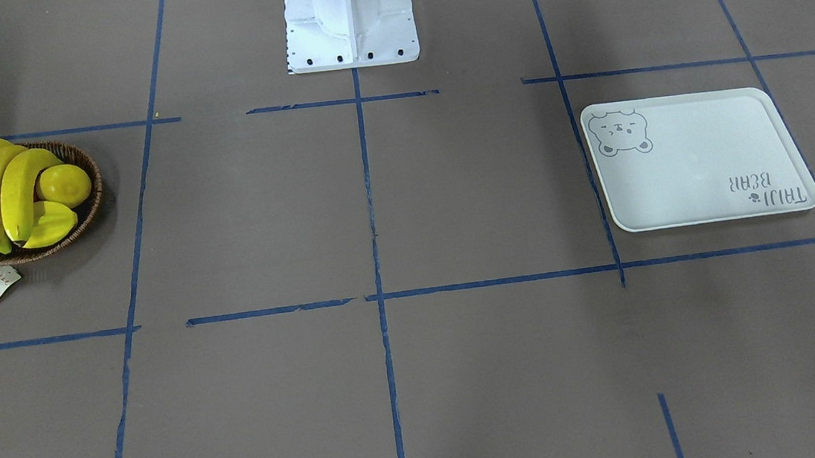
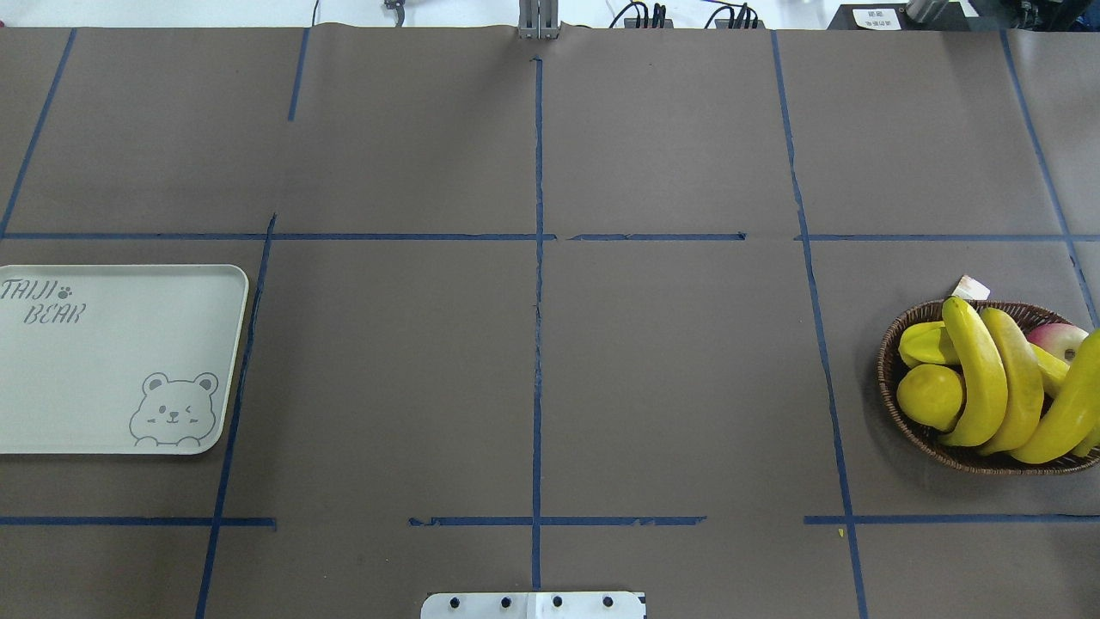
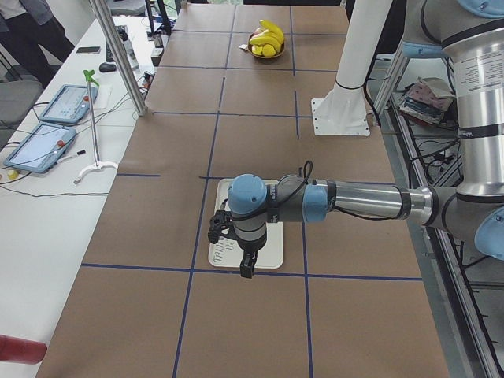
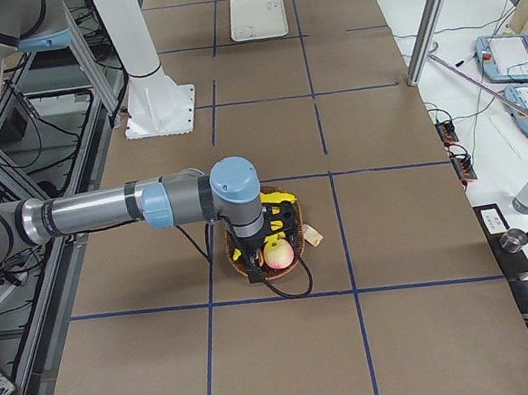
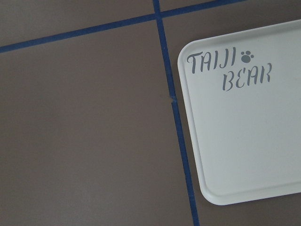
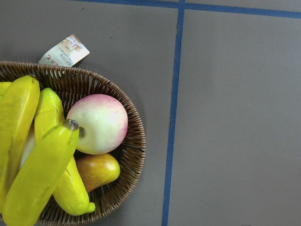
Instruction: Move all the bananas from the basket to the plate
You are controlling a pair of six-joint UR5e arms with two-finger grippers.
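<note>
Three yellow bananas point(image 2: 975, 378) lie across the top of the dark woven basket point(image 2: 885, 378) at the table's right end. In the right wrist view the bananas point(image 6: 42, 179) fill the left part of the basket point(image 6: 134, 155). The off-white bear plate point(image 2: 103, 370) sits bare at the left end. My left gripper point(image 3: 244, 268) hangs above the plate point(image 3: 272, 252). My right gripper point(image 4: 270, 242) hovers over the basket point(image 4: 256, 272). Both grippers show only in the side views, and both are open.
A lemon point(image 2: 930, 395), a starfruit point(image 2: 924, 344), a pink apple point(image 6: 97, 123) and a brownish pear-like fruit point(image 6: 96, 170) share the basket. Its paper tag point(image 6: 64, 51) lies on the table. The white robot base point(image 1: 350, 17) stands at the table's middle edge.
</note>
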